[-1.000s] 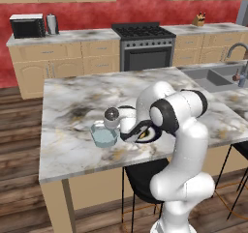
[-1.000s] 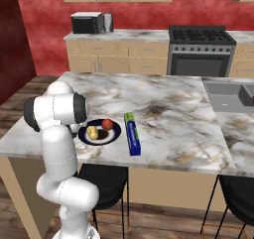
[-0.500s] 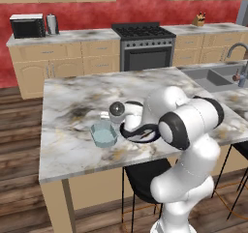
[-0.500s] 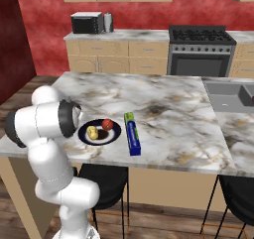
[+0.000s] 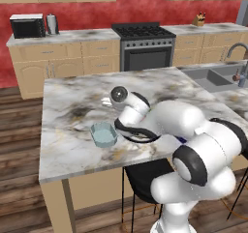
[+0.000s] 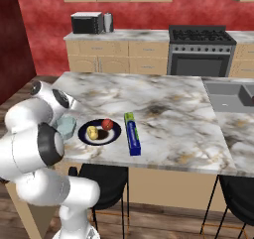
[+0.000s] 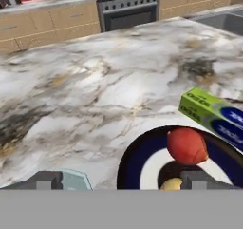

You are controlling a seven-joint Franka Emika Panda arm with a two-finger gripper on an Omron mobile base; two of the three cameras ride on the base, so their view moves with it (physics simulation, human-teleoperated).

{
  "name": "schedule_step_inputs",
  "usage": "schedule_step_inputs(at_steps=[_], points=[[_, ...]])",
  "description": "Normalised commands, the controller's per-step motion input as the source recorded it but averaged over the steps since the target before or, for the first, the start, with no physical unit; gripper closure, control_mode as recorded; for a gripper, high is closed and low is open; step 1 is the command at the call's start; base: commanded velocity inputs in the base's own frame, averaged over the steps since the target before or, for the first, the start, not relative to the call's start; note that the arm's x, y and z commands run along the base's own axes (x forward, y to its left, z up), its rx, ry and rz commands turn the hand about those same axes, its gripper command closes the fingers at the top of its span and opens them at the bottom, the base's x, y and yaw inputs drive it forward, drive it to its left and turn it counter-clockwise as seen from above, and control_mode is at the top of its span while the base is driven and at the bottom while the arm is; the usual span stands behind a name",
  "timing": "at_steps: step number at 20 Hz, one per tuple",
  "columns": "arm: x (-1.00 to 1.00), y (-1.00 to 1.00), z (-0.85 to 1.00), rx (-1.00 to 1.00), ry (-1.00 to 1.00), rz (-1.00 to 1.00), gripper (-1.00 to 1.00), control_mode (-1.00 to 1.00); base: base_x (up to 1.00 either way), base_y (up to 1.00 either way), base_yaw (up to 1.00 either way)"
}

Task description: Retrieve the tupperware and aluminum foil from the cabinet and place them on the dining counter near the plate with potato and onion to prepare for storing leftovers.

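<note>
Marble-topped bench [image 6: 168,114], the island one. In the right base view, from the left: tub [image 6: 66,126] sits on the bench near its left end, partly behind the white arm, empty, upright. Just beside it to the right, dark-rimmed plate [image 6: 85,135] with a yellowish piece [image 6: 92,132] and a red piece [image 6: 106,123] on it, the two apart. Right of the plate, close but not touching, the foil box [image 6: 132,134] lies flat, green end pointing away toward the stove [image 6: 201,52]. Left base view: tub [image 5: 103,134] stands clear on the marble, arm arched just to its right, covering the plate. Hand view: hand [image 7: 121,180] has its two tips spread wide apart, nothing between them; left tip over the tub's rim [image 7: 73,179], right tip over the plate [image 7: 137,161]. Red piece [image 7: 186,145] and box [image 7: 213,114] lie beyond.
</note>
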Motion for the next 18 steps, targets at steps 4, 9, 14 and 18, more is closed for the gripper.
schedule_step_inputs(at_steps=[4,9,14,18], points=[[-1.0,-0.62,0.78,0.0,0.0,-0.08,-1.0,-1.0,0.0,0.0,0.0],[-1.0,-0.98,0.49,0.13,-0.04,-0.02,-1.0,-1.0,0.0,0.0,0.0],[-0.85,-0.99,0.25,0.2,-0.1,0.0,-1.0,-1.0,0.0,0.0,0.0],[-0.46,-1.0,0.0,0.27,-0.05,0.01,-1.0,-1.0,0.0,0.0,0.0]])
